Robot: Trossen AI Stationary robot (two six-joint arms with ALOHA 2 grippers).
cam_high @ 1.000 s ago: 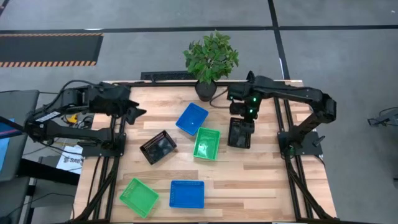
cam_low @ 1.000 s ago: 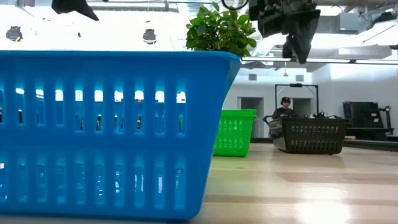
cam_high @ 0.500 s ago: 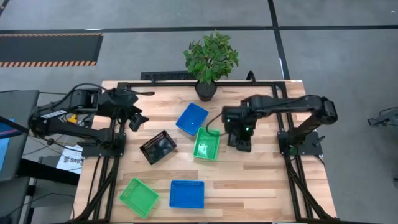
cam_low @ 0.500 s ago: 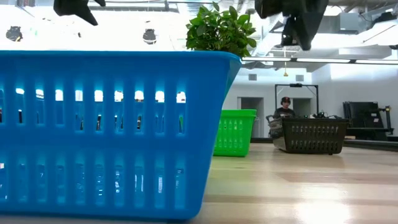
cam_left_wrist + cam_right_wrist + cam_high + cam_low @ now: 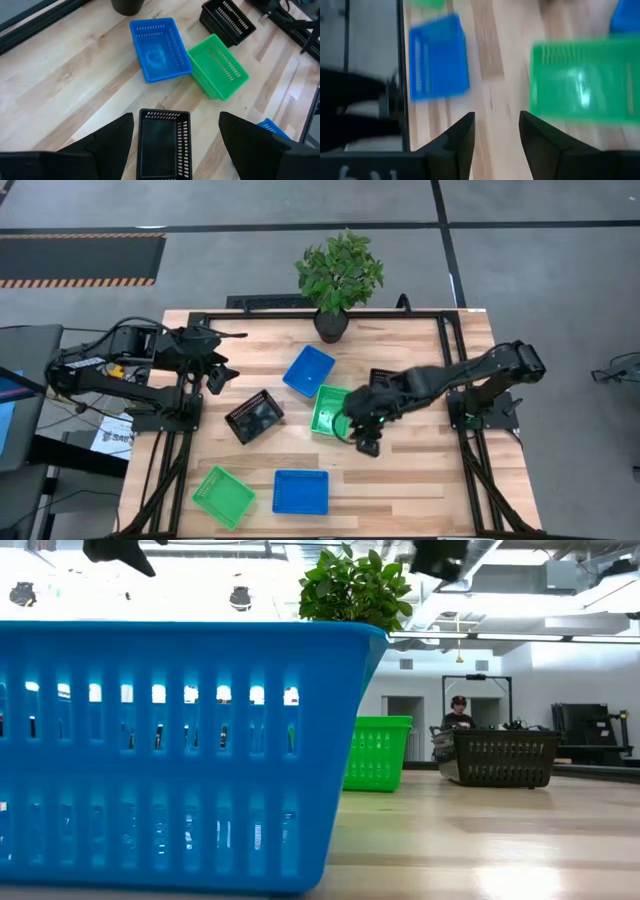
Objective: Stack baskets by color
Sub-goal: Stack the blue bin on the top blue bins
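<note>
Six baskets lie on the wooden table, each on its base. In the middle are a blue basket (image 5: 308,370), a green basket (image 5: 330,409) and a black basket (image 5: 254,416). At the near edge are a green basket (image 5: 222,495) and a blue basket (image 5: 300,492). Another black basket (image 5: 383,377) lies half hidden under my right arm. My right gripper (image 5: 366,444) (image 5: 496,135) hangs open over bare wood just right of the middle green basket (image 5: 580,82). My left gripper (image 5: 217,370) (image 5: 176,120) is open, high above the table's left side and the black basket (image 5: 162,145).
A potted plant (image 5: 339,275) stands at the far edge, behind the blue basket. A black frame rail (image 5: 300,315) runs along the far and side edges. Bare wood lies in the near right part of the table (image 5: 430,480). A person (image 5: 458,715) sits far off in the room.
My right gripper has swung from above the right black basket toward the table's near and left side, turning as it went, and now hangs beside the middle green basket. Its fingers have stayed open. The baskets have kept their places.
</note>
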